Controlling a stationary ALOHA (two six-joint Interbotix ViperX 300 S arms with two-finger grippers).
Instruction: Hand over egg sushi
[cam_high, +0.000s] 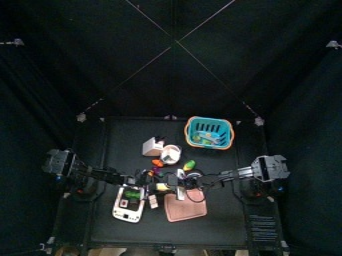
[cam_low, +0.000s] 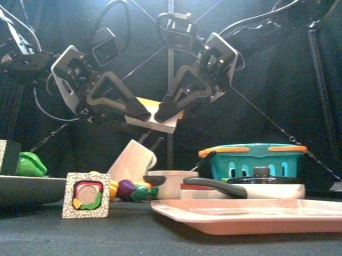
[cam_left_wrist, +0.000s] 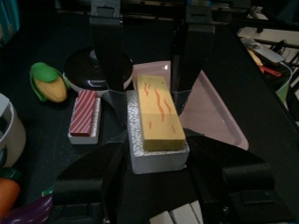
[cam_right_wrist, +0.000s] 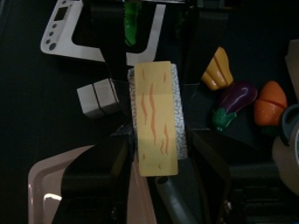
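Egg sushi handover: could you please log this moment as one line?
stage: mid-handover | egg sushi: aloft between arms | left gripper: closing on it | right gripper: shut on it | pink tray: below

I can read no text, label or number anywhere. Nothing on the table carries legible writing

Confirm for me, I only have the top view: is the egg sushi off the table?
Observer: Yes. The front view shows the egg sushi in the air, well above the pink tray.
Operator: Which claw has it?
Observer: The right, it seems. In the left wrist view the left claw flanks one end and the right claw grips the other.
Operator: Which face shows?
Observer: In the right wrist view, the yellow egg faces the camera.
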